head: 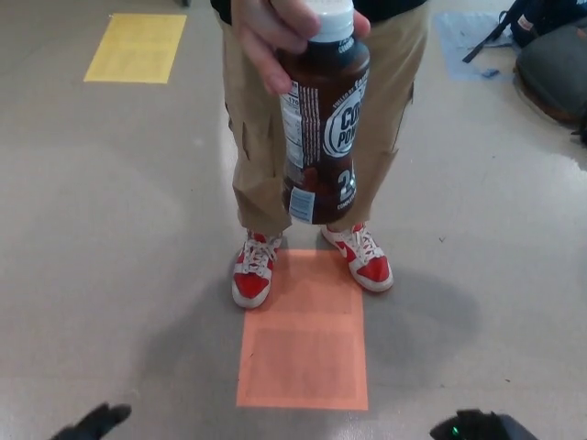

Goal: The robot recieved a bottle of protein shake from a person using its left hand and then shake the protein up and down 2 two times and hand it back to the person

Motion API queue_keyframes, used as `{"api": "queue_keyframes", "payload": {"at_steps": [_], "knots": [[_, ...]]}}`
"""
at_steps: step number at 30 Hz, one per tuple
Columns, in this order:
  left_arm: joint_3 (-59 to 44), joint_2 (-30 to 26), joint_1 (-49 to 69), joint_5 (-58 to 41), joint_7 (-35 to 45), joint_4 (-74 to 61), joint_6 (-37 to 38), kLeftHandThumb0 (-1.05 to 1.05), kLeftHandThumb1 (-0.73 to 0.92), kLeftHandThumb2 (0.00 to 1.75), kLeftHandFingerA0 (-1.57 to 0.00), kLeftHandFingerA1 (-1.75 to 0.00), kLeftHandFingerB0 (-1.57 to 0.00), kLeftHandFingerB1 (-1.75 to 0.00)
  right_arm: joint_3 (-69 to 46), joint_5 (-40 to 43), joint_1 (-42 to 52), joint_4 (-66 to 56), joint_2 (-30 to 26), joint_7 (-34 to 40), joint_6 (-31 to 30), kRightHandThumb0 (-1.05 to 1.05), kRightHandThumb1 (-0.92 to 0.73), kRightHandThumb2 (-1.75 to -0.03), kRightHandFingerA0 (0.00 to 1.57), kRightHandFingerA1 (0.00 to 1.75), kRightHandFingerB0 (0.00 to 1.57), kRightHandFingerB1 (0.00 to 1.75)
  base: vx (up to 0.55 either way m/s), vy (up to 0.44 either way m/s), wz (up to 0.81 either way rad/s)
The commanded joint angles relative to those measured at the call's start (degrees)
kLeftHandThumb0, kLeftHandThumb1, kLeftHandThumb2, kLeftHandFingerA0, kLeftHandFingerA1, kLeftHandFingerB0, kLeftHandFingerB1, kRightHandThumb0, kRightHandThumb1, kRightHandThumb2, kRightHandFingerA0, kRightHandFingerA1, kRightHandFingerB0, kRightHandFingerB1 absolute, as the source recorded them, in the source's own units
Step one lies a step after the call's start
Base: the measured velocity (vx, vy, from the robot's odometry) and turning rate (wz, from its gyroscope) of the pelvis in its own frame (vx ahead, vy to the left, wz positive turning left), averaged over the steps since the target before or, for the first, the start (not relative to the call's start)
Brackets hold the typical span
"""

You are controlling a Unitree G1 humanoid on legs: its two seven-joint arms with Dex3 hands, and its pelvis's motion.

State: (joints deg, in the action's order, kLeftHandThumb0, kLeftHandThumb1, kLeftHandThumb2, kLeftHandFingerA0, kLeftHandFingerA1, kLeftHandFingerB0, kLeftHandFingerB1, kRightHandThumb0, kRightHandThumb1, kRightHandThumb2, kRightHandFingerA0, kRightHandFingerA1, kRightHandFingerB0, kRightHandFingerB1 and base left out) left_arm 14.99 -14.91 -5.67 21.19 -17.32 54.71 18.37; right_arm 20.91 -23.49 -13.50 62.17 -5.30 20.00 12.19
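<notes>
A: Nearest the lens, the left hand (92, 423) and right hand (481, 426) barely peek in at the bottom edge — I cannot tell whether either is spread or closed.

B: And the bottle (323, 119)?

A: High up, held near its cap by the person's hand (275, 32). Raise the left hand, spread wide, and clamp the lower body — below their grip.

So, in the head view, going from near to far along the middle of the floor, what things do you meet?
Orange floor mat → red and white shoes → person's tan trousers → person's hand holding the bottle.
</notes>
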Motion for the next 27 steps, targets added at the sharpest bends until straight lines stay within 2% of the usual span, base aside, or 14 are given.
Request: {"api": "queue_keyframes", "payload": {"at_steps": [1,6,7,8,9,10,11,12,13,14,19,27], "knots": [[0.37,-6.18,-0.02,3.32,-1.69,-13.09,14.97,-0.61,0.57,0.8,-0.25,-0.43,-0.13,-0.37,3.48,-6.38,-2.5,5.27,-0.57,15.24,10.61,-0.24,-0.76,-0.64,0.96,0.48,0.74,0.43,0.0,0.0,0.0],[-2.02,-6.69,0.87,-5.4,10.09,-26.85,10.99,-0.67,0.56,0.81,-0.18,-0.41,-0.07,-0.34,3.79,-6.31,-2.99,6.86,-0.59,16.89,12.52,-0.25,-0.78,-0.63,0.95,0.5,0.75,0.44,0.0,0.0,0.0],[-2.52,-7.0,0.55,-8.25,13.87,-31.76,7.87,-0.35,0.43,0.98,0.0,-0.47,0.0,-0.48,3.73,-6.26,-3.16,7.11,-0.56,17.09,12.57,-0.25,-0.75,-0.65,0.93,0.48,0.74,0.42,0.0,0.0,0.0],[-2.93,-7.25,0.34,-10.37,16.78,-35.66,4.96,-0.35,0.43,0.98,0.0,-0.47,0.0,-0.48,3.6,-6.16,-3.27,7.3,-0.48,17.17,12.5,-0.25,-0.75,-0.65,0.93,0.48,0.74,0.42,0.0,0.0,0.0],[-3.08,-7.5,-0.06,-11.85,18.79,-37.76,3.7,-0.69,0.56,0.83,-0.12,-0.41,-0.05,-0.27,3.55,-6.11,-3.26,7.41,-0.52,17.13,12.4,-0.25,-0.75,-0.64,0.92,0.48,0.74,0.42,0.0,0.0,0.0],[-3.32,-7.61,-0.5,-13.14,20.35,-39.42,2.4,-0.72,0.56,0.84,-0.12,-0.41,-0.04,-0.24,3.52,-6.05,-3.26,7.48,-0.54,16.9,12.2,-0.25,-0.77,-0.64,0.91,0.47,0.75,0.42,0.0,0.0,0.0],[-3.76,-7.62,-1.28,-15.05,22.47,-41.99,-0.27,-0.7,0.66,0.62,-0.15,-0.3,-0.05,-0.18,3.51,-6.03,-3.21,7.54,-0.56,16.85,12.16,-0.23,-0.74,-0.64,0.9,0.48,0.73,0.42,0.0,0.0,0.0],[-4.02,-7.58,-1.61,-15.92,23.54,-43.47,-2.0,-0.7,0.66,0.62,-0.15,-0.3,-0.05,-0.18,3.54,-6.11,-3.12,7.6,-0.58,17.22,12.45,-0.23,-0.74,-0.64,0.9,0.48,0.73,0.42,0.0,0.0,0.0],[-4.22,-7.64,-2.19,-17.09,24.73,-44.59,-3.43,-0.75,0.53,0.9,-0.03,-0.38,-0.01,-0.2,3.74,-6.35,-3.06,7.61,-0.68,17.44,12.41,-0.23,-0.75,-0.64,0.91,0.48,0.73,0.42,0.0,0.0,0.0],[-4.72,-7.75,-3.07,-19.65,27.26,-46.71,-6.24,-0.81,0.55,0.89,-0.08,-0.29,-0.07,-0.14,3.91,-6.52,-2.84,7.61,-0.78,17.63,12.56,-0.22,-0.75,-0.64,0.93,0.48,0.73,0.42,0.0,0.0,0.0],[-6.05,-7.41,-5.83,-26.12,32.42,-51.93,-14.73,-0.77,0.51,0.9,-0.01,-0.24,0.0,-0.14,3.57,-6.21,-2.41,7.56,-0.98,17.31,12.71,-0.24,-0.76,-0.65,0.94,0.49,0.73,0.42,0.0,0.0,0.0],[-7.48,-7.14,-11.63,-33.04,37.56,-56.72,-28.82,-0.81,0.49,0.89,0.0,-0.12,0.0,-0.08,3.48,-6.66,-2.62,7.8,-1.09,17.89,13.16,-0.24,-0.74,-0.64,0.94,0.48,0.73,0.42,0.0,0.0,0.0]]}}
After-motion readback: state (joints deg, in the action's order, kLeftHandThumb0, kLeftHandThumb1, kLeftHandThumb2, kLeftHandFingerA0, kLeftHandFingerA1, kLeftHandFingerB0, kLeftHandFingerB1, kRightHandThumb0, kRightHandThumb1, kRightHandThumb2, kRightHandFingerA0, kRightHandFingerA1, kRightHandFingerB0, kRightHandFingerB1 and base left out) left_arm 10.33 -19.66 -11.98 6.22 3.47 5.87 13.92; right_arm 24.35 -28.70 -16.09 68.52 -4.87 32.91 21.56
